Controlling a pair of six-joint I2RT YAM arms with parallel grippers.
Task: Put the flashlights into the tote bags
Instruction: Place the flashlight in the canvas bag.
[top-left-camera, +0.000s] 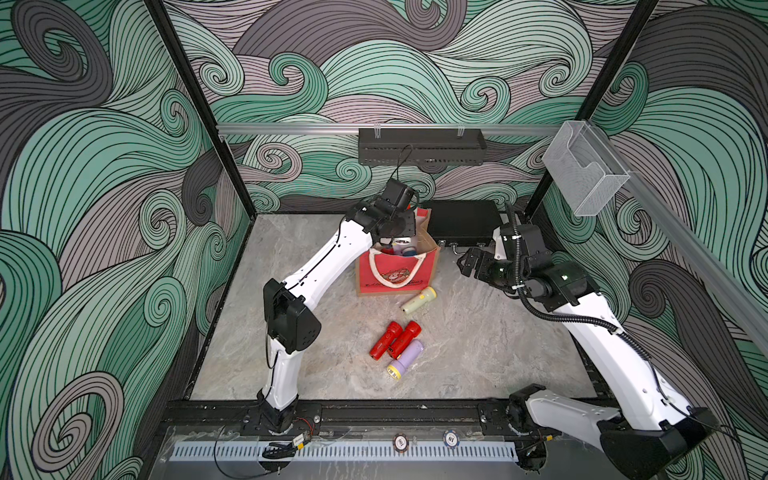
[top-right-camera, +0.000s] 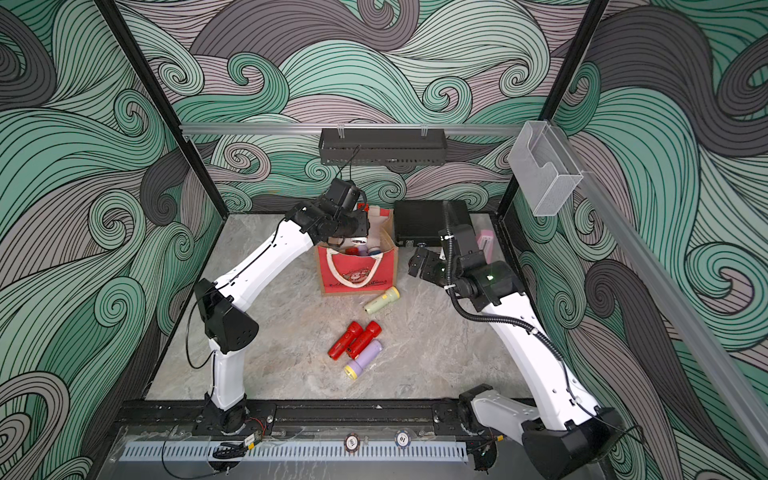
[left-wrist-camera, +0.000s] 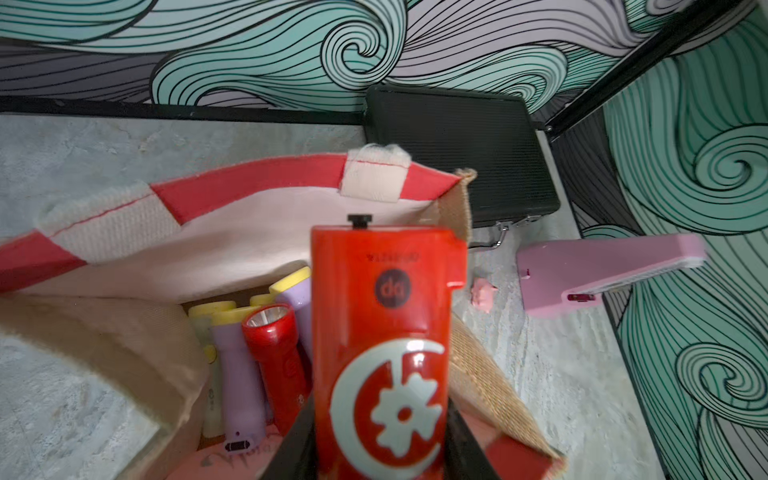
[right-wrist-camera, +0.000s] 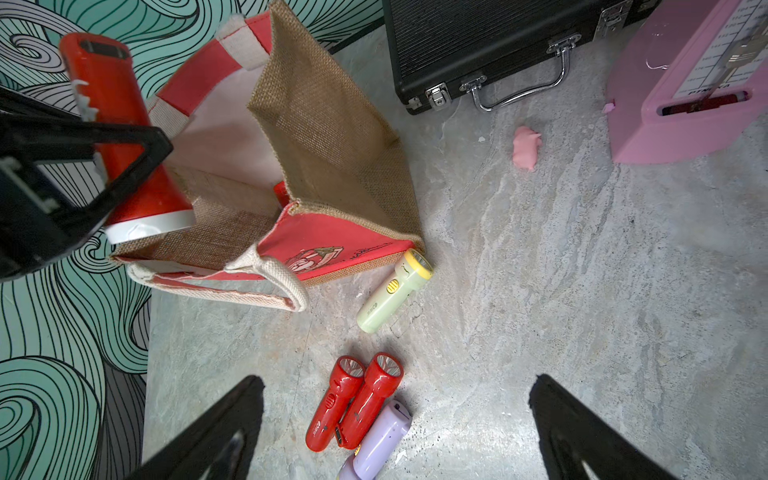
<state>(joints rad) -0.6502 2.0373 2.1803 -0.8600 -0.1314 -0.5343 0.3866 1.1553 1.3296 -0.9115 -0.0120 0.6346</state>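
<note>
The gray stone counter (top-left-camera: 478, 332) fills the floor of the box. The left arm (top-left-camera: 316, 270) reaches far over to the bag. The right arm (top-left-camera: 602, 345) bends in from the right side.

A black case (top-left-camera: 463, 222) lies flat at the far right of the counter. The tote bag (top-left-camera: 395, 274) stands up just left of the case, in the far middle. Its mouth is open, and its red front faces the near side. A pink metronome (top-right-camera: 485, 245) stands right of the case, by the right wall.

The left gripper (left-wrist-camera: 380, 432) is pinching a big red flashlight (left-wrist-camera: 382, 299) with a white rim. It holds the flashlight tilted, right above the open bag. The right gripper (top-left-camera: 468, 261) is spread wide with nothing in it. It hangs over the counter, right of the bag and near the case.

A pale green flashlight (top-left-camera: 419, 300) lies just beside the bag's near right corner. Nearer, two red flashlights (top-left-camera: 395, 340) lie side by side, touching. A lilac flashlight (top-left-camera: 405, 359) lies against the right one.

More flashlights (left-wrist-camera: 249, 357) are down inside the bag: lilac, red, and some with yellow rims.

A small pink lump (right-wrist-camera: 525, 147) sits on the counter between the case and the metronome.
</note>
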